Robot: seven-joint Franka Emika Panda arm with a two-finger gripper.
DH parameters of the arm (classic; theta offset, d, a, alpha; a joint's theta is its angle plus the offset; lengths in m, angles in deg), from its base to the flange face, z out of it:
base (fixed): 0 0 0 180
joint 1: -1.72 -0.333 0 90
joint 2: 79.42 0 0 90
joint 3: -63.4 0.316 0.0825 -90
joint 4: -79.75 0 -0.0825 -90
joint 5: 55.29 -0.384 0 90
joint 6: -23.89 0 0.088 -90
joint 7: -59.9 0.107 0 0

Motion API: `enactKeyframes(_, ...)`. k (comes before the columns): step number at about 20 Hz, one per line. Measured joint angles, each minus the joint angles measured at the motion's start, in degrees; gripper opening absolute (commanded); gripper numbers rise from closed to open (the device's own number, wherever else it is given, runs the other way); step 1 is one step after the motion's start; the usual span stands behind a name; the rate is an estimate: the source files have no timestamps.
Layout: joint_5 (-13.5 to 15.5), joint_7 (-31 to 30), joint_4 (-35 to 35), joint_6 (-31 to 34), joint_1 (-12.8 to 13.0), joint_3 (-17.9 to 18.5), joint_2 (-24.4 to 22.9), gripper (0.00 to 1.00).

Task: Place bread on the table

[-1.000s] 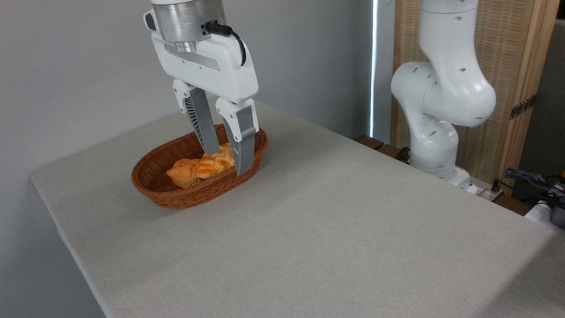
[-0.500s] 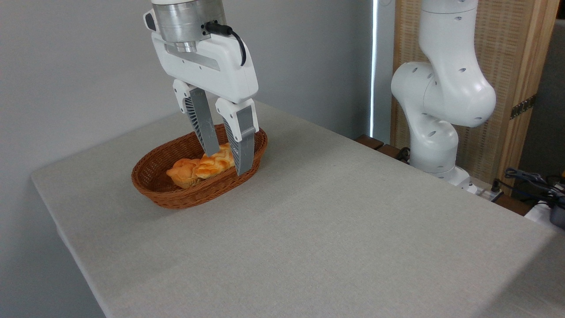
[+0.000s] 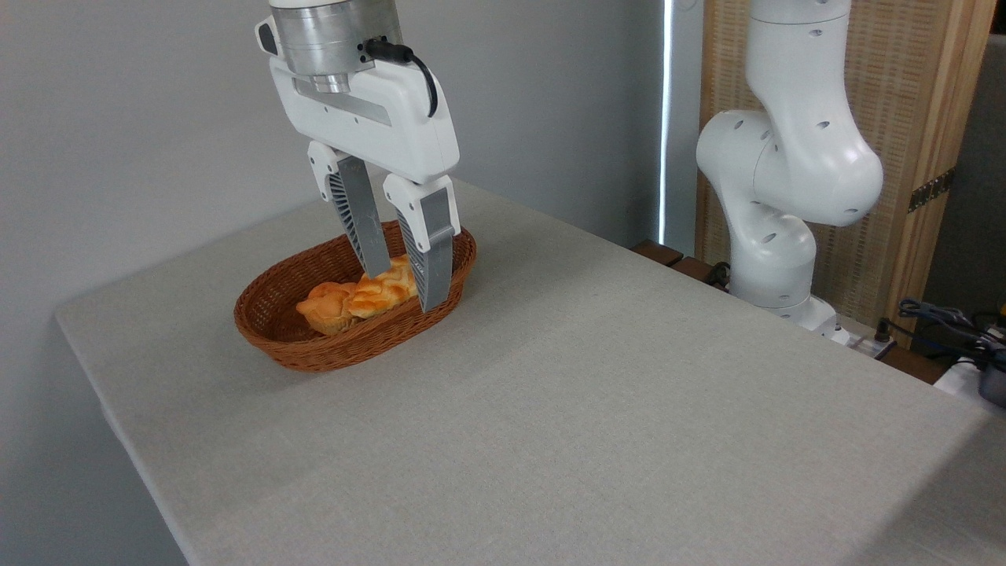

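Woven wicker basket, matt cloth-like table, glossy plastic claw

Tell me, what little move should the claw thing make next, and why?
Probably lift straight up if the bread is already pinched, or move down to it if not. The end effector has its two fingers apart at the braided bread, which lies inside the wicker basket. Whether they truly pinch it I cannot tell. The loaf must clear the rim before going to the bare table.

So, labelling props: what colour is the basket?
Brown wicker basket, clear in the fixed camera view.
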Motion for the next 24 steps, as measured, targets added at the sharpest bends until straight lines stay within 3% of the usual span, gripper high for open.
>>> enactKeyframes(10, 0.0, 0.0, 0.0, 0.0, 0.4, -0.3, 0.0, 1.00)
enactKeyframes(14, 0.2, -0.1, 0.6, -2.1, 0.8, -2.1, 0.0, 1.00)
enactKeyframes(20, 2.7, -3.6, 8.2, -8.3, 2.9, -4.1, -4.5, 1.00)
enactKeyframes(24, 5.0, -12.2, 14.6, -13.2, 5.9, -4.2, -8.7, 1.00)
